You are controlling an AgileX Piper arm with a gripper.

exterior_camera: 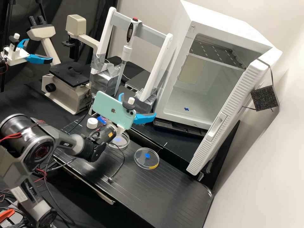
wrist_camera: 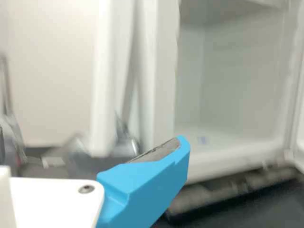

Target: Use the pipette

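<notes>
High view gives me one white pipette with a red button and dark display [exterior_camera: 127,52], tip down between the two posts of a white frame with a grey crossbar [exterior_camera: 107,30], at about 12 o'clock from the nearer of two white grippers with bright blue fingers [exterior_camera: 138,104]. That gripper's spread wide and empty, with one mint-green phone [exterior_camera: 114,110] mounted on it. Going round from it, I count two clear round dishes, one at 6 o'clock [exterior_camera: 141,163] and one at 7 [exterior_camera: 127,144], partly behind the arm, plus one round white cap [exterior_camera: 92,123] at 8. Also one beige and black microscope [exterior_camera: 69,74] at 10, and one boxy white cabinet [exterior_camera: 177,47], door open, between 2 and 3.
</notes>
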